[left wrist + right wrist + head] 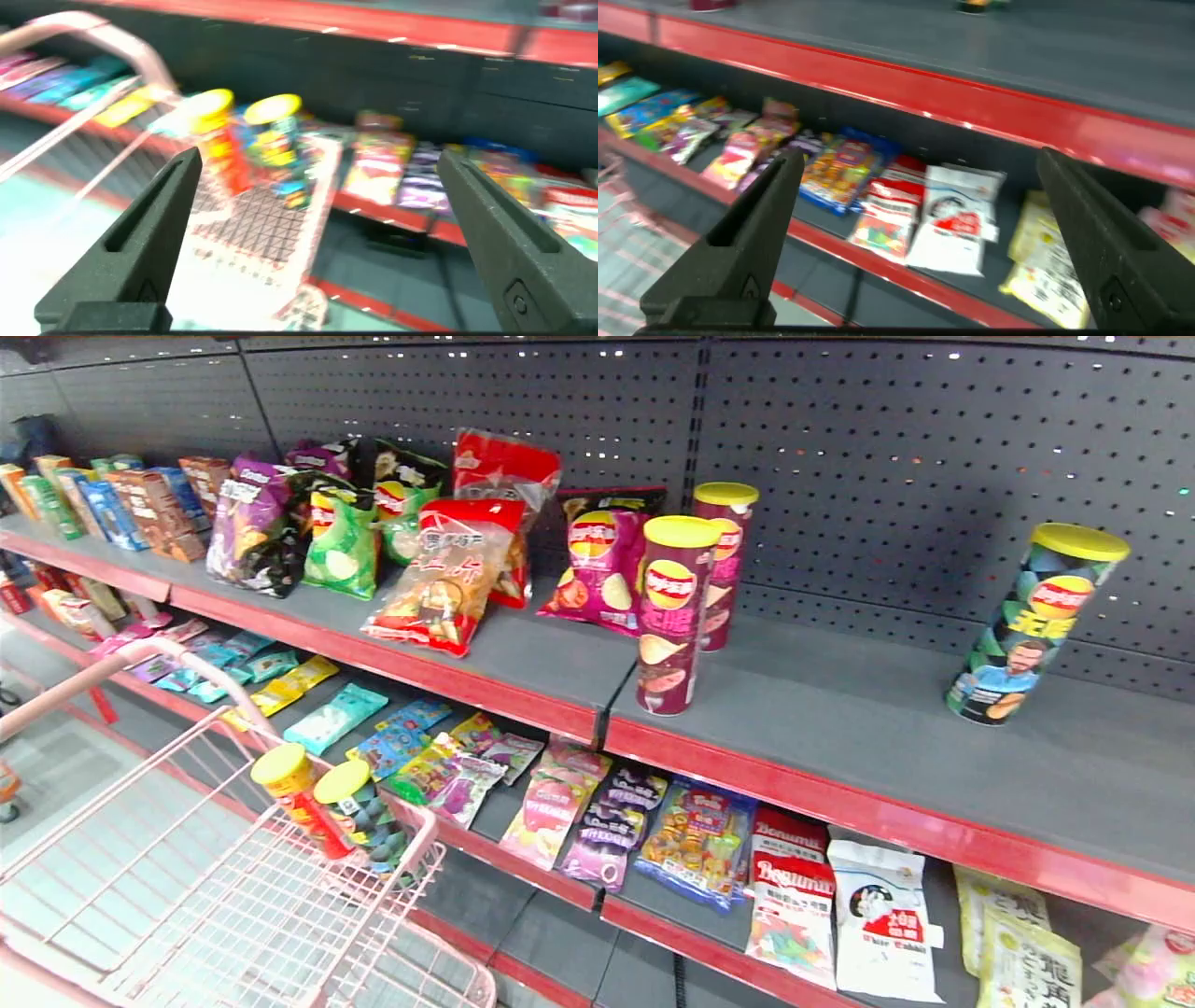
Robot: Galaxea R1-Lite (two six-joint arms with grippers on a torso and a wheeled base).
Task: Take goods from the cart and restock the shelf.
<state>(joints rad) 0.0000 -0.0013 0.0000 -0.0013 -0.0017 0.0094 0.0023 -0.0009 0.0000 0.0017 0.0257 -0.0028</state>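
While the grey shelf (pixel 840 728) carries chip tubes (pixel 674 616) upright on its top level, the pink cart (pixel 422 840) sits low at my left. My left hand (pixel 318 177) faces it, spread and empty; my right hand (pixel 920 177) gapes empty before the lower shelf. A red can (pixel 294 793) and a dark can (pixel 359 812), both yellow-lidded, stand together in the cart's far corner.

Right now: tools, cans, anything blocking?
Left tool open, empty, facing cart. Right tool open, empty, facing lower shelf. Red can, dark can upright in cart corner. Nothing blocking them.
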